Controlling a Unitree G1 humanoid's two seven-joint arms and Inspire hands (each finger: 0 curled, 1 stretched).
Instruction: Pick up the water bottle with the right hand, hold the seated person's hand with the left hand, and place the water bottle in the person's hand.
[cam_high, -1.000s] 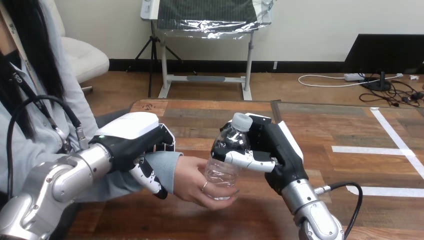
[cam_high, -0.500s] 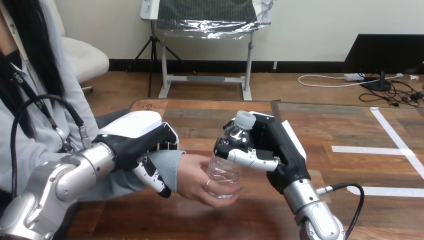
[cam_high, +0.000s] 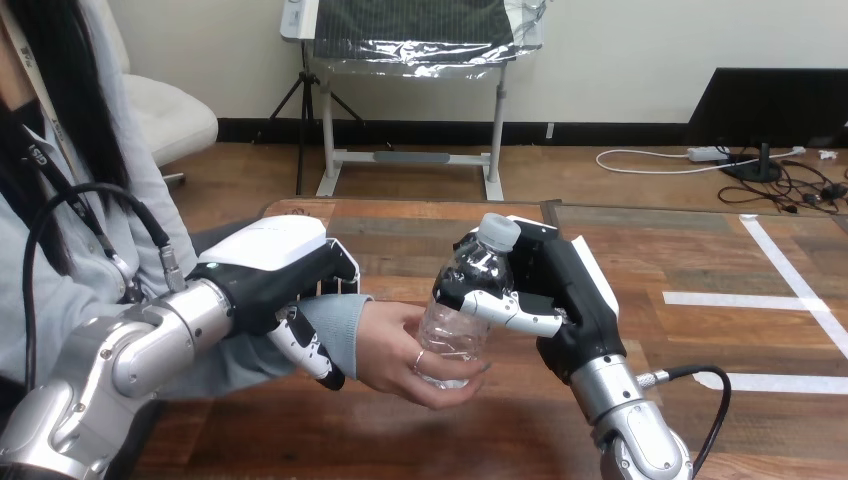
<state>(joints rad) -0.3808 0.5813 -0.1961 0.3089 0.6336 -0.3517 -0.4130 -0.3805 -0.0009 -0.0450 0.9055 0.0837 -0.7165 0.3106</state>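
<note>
A clear water bottle (cam_high: 462, 315) with a white cap stands tilted in the middle of the head view. My right hand (cam_high: 555, 300) is shut on its upper half, thumb across the front. The person's hand (cam_high: 400, 350) comes in from the left, palm sideways, its fingers curled round the bottle's base. My left hand (cam_high: 275, 275) is shut on the person's wrist, lying over the grey sleeve with its thumb curled underneath.
The wooden table (cam_high: 420, 235) stretches beyond the hands and to the right, where white tape lines (cam_high: 780, 270) mark it. The person sits close at the left side.
My right hand and the bottle have drifted slightly right and up. The person's fingers have stayed curled round the bottle's base. My left hand has shifted a little to the right.
</note>
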